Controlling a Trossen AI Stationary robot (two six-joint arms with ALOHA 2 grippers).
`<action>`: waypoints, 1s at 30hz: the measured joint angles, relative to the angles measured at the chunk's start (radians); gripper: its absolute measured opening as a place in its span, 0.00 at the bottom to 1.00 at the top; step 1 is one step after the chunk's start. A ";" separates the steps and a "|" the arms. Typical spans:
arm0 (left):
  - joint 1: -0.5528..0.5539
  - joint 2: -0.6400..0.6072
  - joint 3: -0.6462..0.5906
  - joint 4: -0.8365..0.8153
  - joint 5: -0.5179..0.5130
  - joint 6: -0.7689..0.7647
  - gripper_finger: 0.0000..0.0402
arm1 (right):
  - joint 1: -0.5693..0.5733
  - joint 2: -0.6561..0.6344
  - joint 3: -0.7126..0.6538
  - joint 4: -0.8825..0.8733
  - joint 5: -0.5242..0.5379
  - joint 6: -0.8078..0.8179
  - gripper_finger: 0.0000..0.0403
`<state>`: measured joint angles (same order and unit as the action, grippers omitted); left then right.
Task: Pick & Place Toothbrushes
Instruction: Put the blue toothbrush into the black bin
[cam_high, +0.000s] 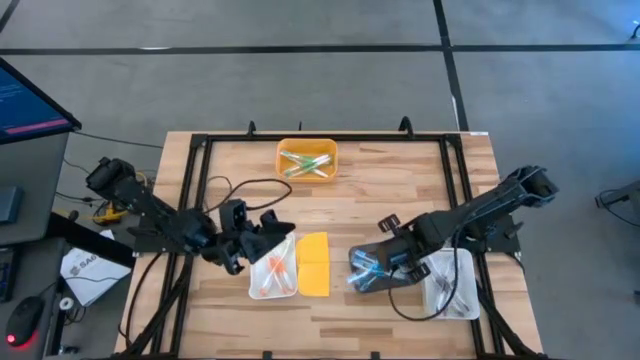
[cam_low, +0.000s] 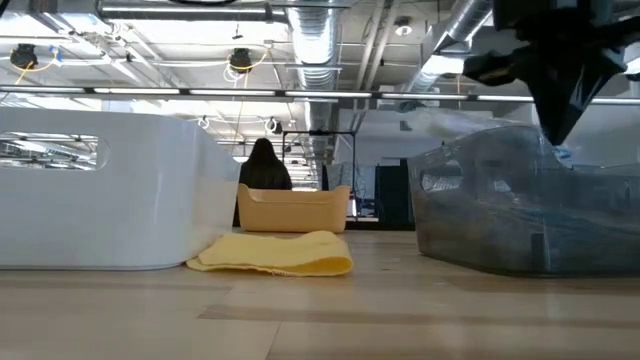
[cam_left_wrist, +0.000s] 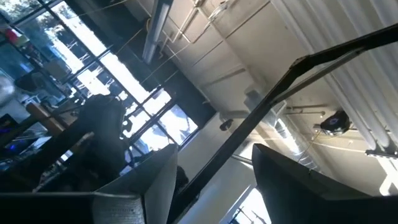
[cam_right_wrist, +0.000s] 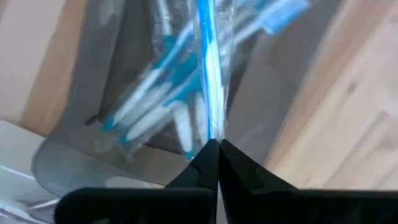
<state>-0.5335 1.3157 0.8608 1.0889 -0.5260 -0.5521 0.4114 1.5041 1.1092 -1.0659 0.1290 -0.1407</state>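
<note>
Writing unreadable anywhere; right tool (cam_right_wrist: 217, 148) pinches blue toothbrush (cam_right_wrist: 208, 68).

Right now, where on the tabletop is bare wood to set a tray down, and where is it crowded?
Free: the wood between the orange tray and the yellow cloth, and the far corners either side of that tray. Crowded: the near strip, with the white tray, grey tray and clear tray under both arms.
</note>
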 joint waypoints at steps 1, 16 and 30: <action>0.000 0.009 0.000 0.000 -0.001 -0.010 0.51 | -0.005 -0.013 -0.005 0.001 0.000 0.000 0.00; 0.002 0.055 0.000 0.004 -0.006 -0.065 0.51 | 0.023 -0.128 -0.149 0.006 -0.030 0.011 0.00; 0.003 0.055 0.000 0.004 -0.051 -0.066 0.51 | 0.024 -0.109 -0.200 0.134 0.005 -0.014 0.00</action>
<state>-0.5308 1.3705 0.8608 1.0928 -0.5770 -0.6178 0.4356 1.3949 0.9096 -0.9315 0.1336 -0.1550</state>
